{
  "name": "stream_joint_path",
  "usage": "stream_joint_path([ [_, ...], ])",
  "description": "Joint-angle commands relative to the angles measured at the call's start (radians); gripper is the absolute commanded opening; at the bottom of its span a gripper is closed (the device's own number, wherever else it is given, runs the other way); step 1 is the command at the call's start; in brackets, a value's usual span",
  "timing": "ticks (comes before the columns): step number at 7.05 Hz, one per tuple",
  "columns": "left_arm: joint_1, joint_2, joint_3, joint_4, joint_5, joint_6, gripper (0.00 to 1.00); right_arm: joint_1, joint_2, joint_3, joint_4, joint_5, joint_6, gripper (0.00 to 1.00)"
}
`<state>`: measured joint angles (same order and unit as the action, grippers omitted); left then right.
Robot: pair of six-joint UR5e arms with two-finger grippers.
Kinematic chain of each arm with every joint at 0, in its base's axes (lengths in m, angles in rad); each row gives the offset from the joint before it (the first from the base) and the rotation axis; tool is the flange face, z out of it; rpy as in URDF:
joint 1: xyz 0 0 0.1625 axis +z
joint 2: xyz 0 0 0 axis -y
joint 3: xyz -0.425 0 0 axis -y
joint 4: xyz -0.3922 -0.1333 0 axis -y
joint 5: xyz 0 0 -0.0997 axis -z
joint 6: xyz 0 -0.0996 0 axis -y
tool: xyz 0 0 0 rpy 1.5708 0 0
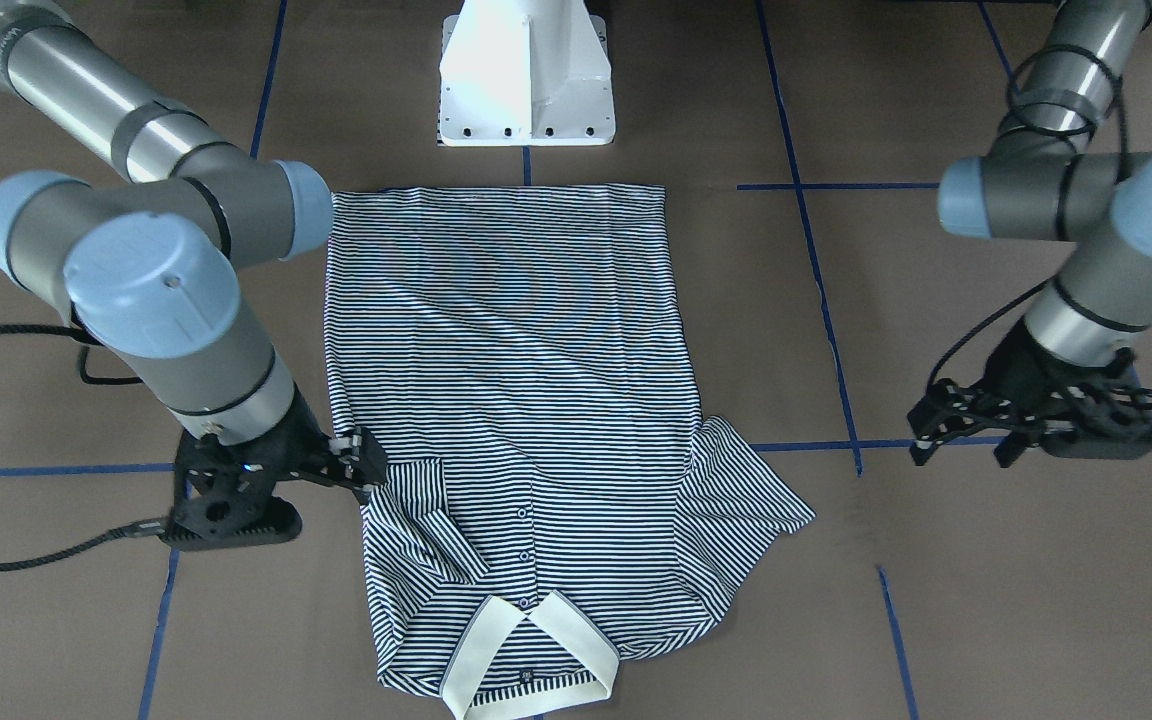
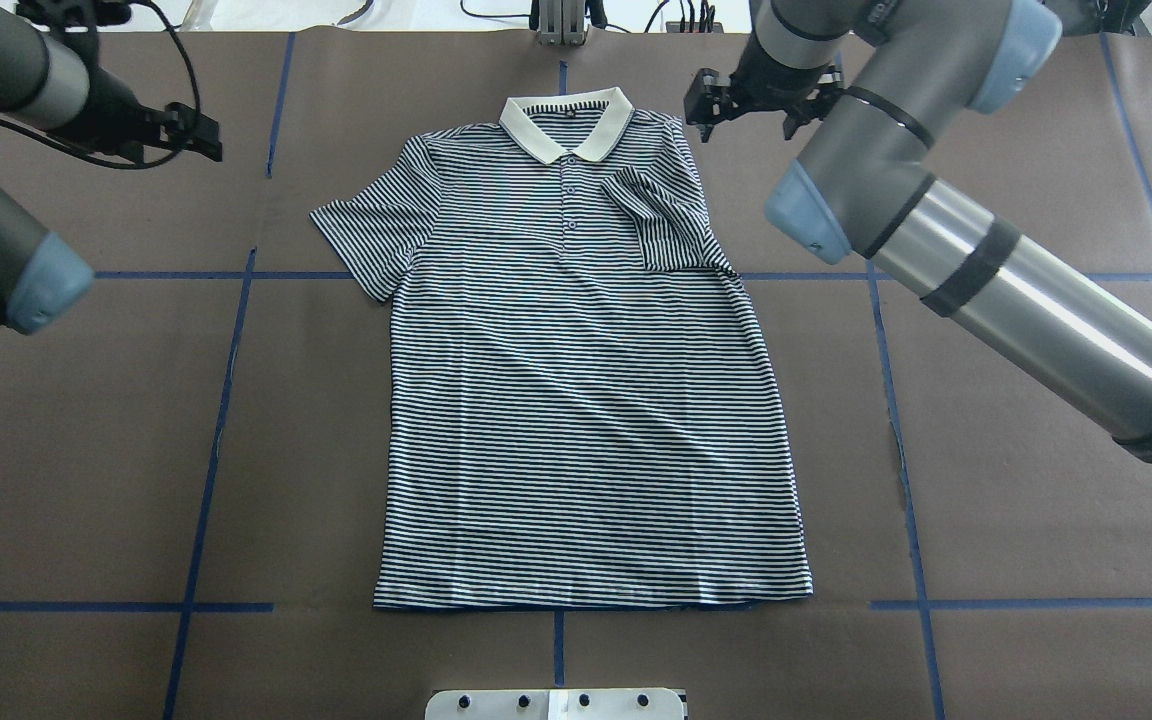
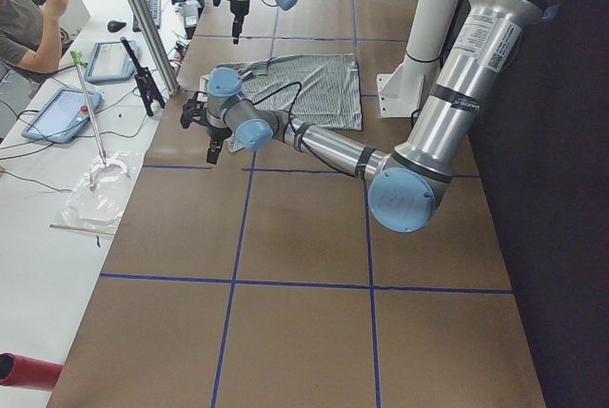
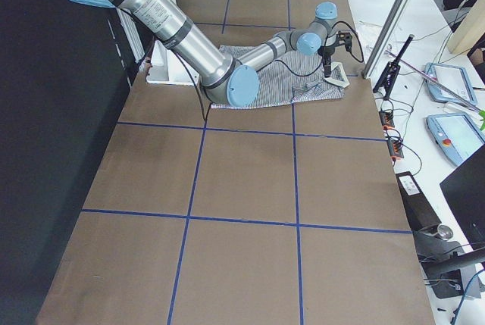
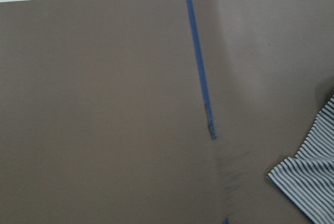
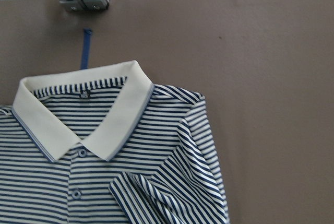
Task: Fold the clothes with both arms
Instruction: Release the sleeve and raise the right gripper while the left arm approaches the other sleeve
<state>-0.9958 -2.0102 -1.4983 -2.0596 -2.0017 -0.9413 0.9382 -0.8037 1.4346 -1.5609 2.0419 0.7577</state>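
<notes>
From across the table, the shirt (image 1: 516,330) lies flat and face up on the brown table (image 1: 936,600), with its collar (image 1: 536,650) at the end away from the white base (image 1: 526,80). The folded sleeve (image 1: 426,520) lies over the shirt's chest, and the spread sleeve (image 1: 751,500) lies flat. The right gripper (image 1: 364,455) hangs well above the table near the folded sleeve's side of the shirt, fingers apart. The left gripper (image 1: 963,450) hangs well apart from the spread sleeve, fingers apart.

From overhead, both grippers flank the shirt's collar end.

The left wrist camera shows only the spread sleeve's tip near a blue tape line (image 5: 201,67).

The right wrist camera looks down on the collar, two buttons (image 6: 82,153) and the folded sleeve.
</notes>
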Motion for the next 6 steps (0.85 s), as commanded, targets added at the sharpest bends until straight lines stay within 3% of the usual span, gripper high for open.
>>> stream_joint_path([
  [1,0.15,-0.077,0.07,-0.014,0.197,-0.204,1.0,0.098,-0.108,0.121,-0.189,0.112,-0.309,1.0],
  [3,0.164,-0.14,0.212,-0.101,0.242,-0.215,1.0,0.111,-0.198,0.164,-0.101,0.147,-0.299,1.0],
  [5,0.184,-0.147,0.272,-0.157,0.248,-0.218,1.0,0.11,-0.216,0.184,-0.091,0.153,-0.301,1.0],
  [6,0.209,-0.172,0.314,-0.166,0.3,-0.241,1.0,0.113,-0.216,0.184,-0.093,0.17,-0.299,1.0],
])
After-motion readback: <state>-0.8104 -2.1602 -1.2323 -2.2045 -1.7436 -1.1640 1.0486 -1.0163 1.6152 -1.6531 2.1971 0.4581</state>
